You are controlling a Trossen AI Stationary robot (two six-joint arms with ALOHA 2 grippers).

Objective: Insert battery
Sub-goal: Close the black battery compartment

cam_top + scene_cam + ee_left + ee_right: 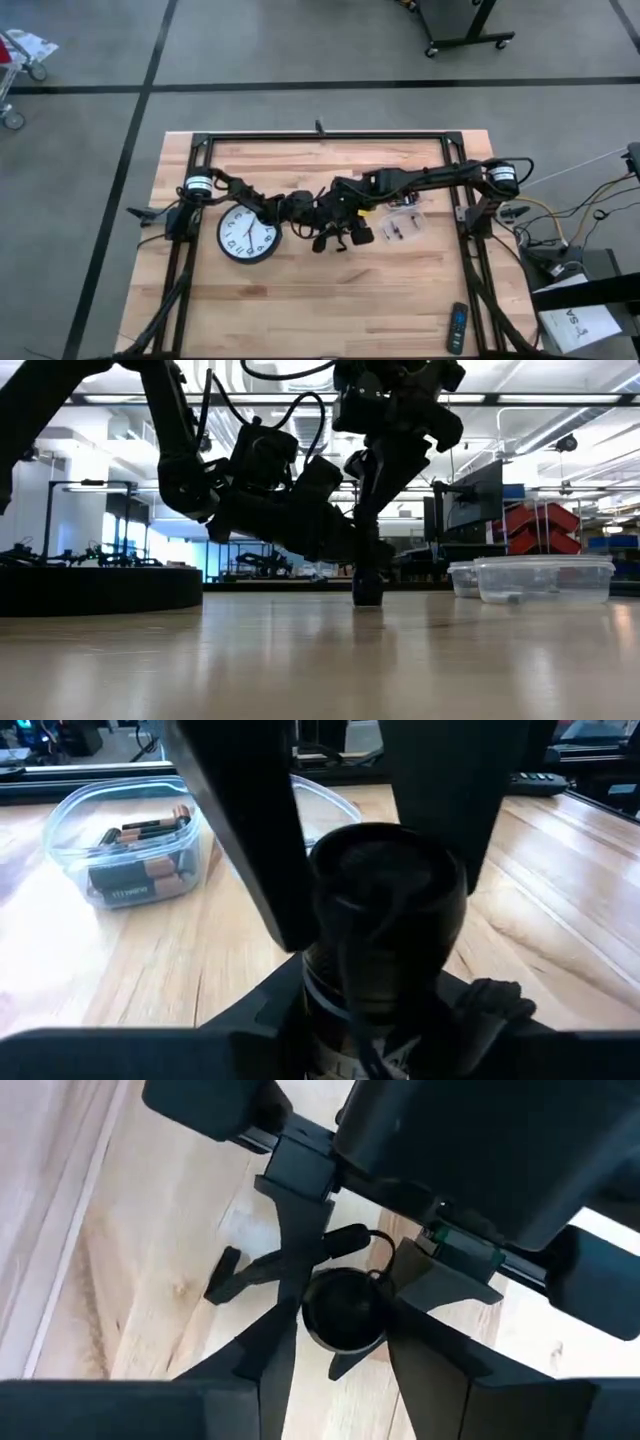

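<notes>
Beside the clock [248,236], tub [125,845] (clear) of batteries [140,870].

Two dark six-joint robot arms [420,180] — matte black links with blocky housings. White round labels mark each shoulder joint [197,184]. Thin black cables [300,405] loop along the links, and flat black tapered fingers [250,830] end each gripper.
</notes>
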